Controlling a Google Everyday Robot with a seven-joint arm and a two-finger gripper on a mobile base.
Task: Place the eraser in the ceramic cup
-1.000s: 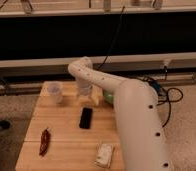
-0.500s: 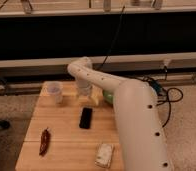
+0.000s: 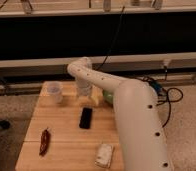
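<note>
Eraser (image 3: 85, 118), a dark flat block, lies on the wooden table (image 3: 66, 147) just in front of the gripper (image 3: 84, 95), which hangs low over the table's far middle. The ceramic cup (image 3: 54, 92) stands to its left near the far edge. A green bowl (image 3: 108, 96) shows behind the arm; a red pepper (image 3: 44, 141) and a white packet (image 3: 104, 155) lie nearer the front.

Gripper (image 3: 85, 95) low over table (image 3: 66, 137), beside ceramic cup (image 3: 54, 91).
</note>
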